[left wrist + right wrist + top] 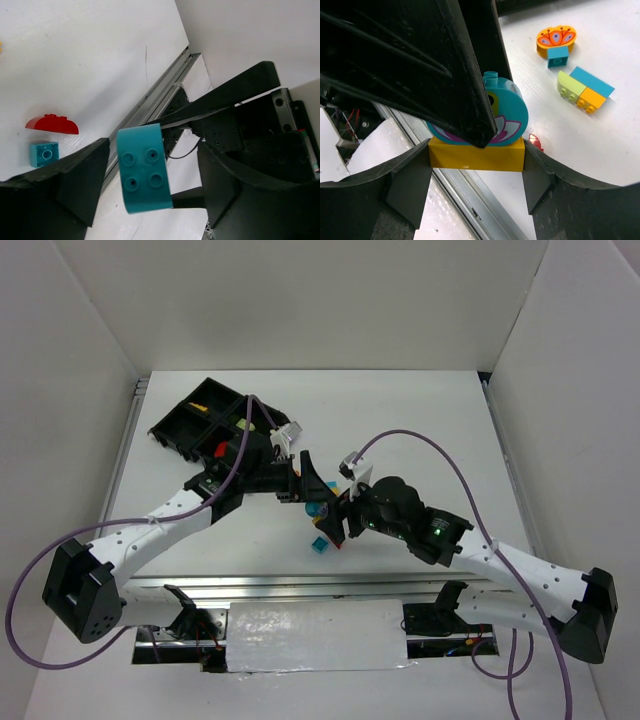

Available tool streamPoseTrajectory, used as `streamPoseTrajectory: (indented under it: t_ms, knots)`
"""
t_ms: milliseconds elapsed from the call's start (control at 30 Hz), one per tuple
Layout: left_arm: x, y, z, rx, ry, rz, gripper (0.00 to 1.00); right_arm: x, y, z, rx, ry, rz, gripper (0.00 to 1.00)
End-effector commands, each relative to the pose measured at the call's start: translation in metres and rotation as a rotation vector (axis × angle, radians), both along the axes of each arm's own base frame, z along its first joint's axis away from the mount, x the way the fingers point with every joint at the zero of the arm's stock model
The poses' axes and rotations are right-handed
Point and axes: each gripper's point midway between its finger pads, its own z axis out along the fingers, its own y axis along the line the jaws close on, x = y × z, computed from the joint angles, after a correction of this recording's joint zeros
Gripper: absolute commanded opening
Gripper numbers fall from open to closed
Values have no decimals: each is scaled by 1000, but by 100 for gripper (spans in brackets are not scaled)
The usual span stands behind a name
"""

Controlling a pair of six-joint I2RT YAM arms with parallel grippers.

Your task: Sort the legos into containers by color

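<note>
Legos were split between the table and the air. At the upper left of the overhead view, the black plastic four-compartment tray [168,426] had a few bricks in it, and loose ones lay at centre. Left of centre, the left gripper [152,150] had its jaws apart around a teal rounded plastic brick [145,170]. Its wrist view showed a gap on each side, so nothing was pinched yet. That teal brick sat studded onto a yellow rectangular plastic brick [476,155]. Right of centre, the right gripper [477,147] had its jaws closed on the yellow one and held the pair above the table.

The likely trouble lay in pulling the two apart. If the left jaws closed off-centre or tugged at an angle, the pair could twist out of the right grip instead of separating. The metal rail [462,197] at the table's near edge ran just below, so a dropped piece might fall out of reach. A red half-round brick [52,125] and a small teal square brick [45,154] lay underneath and could be scattered.
</note>
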Motion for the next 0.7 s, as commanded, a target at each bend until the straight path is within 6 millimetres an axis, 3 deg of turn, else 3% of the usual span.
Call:
streamPoseTrajectory:
  t_ms: [0, 100, 200, 233, 333, 467, 567, 667]
  knots:
    - [-2, -3, 3, -10, -45, -39, 80, 7, -1, 26, 76, -89, -30, 0]
    - [-3, -3, 4, -12, -50, -46, 65, 12, -5, 27, 71, -96, -68, 0]
    - [-4, -3, 11, -22, -72, -53, 37, 12, -5, 25, 65, -96, -70, 0]
    - [-5, -3, 13, -26, -83, -62, 21, 12, -5, 26, 70, -99, -69, 0]
    - [-6, -2, 17, -20, -86, -62, 0, 11, -4, 25, 73, -98, -58, 0]
    - [3, 4, 32, -10, -134, -21, 0, 8, -3, 20, 55, -104, -29, 0]
    - [15, 20, 43, -18, -147, 14, 0, 5, -4, 11, 32, -103, -11, 0]
    - [35, 49, 57, -55, -161, 77, 0, 4, -6, 6, 22, -96, -9, 0]
